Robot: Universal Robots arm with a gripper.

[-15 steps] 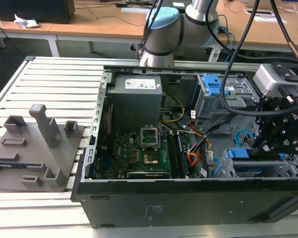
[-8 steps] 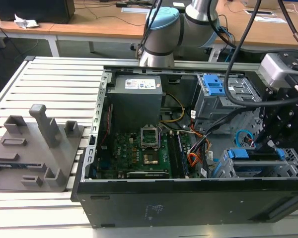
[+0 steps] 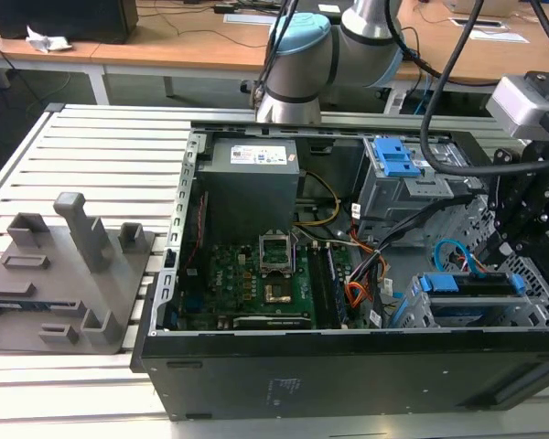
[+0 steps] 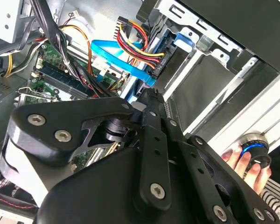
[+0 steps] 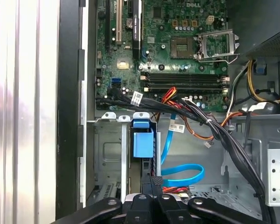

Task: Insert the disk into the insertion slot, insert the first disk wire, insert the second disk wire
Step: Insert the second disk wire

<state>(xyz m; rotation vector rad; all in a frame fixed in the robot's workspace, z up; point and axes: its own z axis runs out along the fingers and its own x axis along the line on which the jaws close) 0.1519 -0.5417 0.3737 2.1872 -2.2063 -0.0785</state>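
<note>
Open PC case [image 3: 256, 366] lies on its side on the slatted worktop [image 3: 91, 146], motherboard [image 3: 256, 283] facing up. The disk [image 3: 467, 285], in its blue carrier, sits in the insertion slot [image 3: 480, 315] at the case corner toward the exterior view's right, its long edge level with the cage top. The robot hand [image 5: 154, 184] hangs directly over the disk's connector end; in the first wrist view its dark fingers look drawn together on a small dark plug, but whether they grip it I cannot tell. The second disk wire [image 5: 182, 172], light blue, curls in a loop just beside the hand and climbs toward the motherboard. In the second wrist view the same blue cable [image 4: 116, 56] runs next to a red-yellow power bundle [image 4: 137, 44] plugged at the disk's end. Thin red-orange wire [image 5: 169, 94] shows among the black harness [image 5: 214, 130] that crosses between the motherboard and the cage. Room round the hand is tight: cage wall on one side, cables on the other. A person's fingers [image 4: 242, 163] hold a blue-ringed knob outside the case edge. Grey fixture block [image 3: 64, 274] stands close beside the case on the worktop.
</note>
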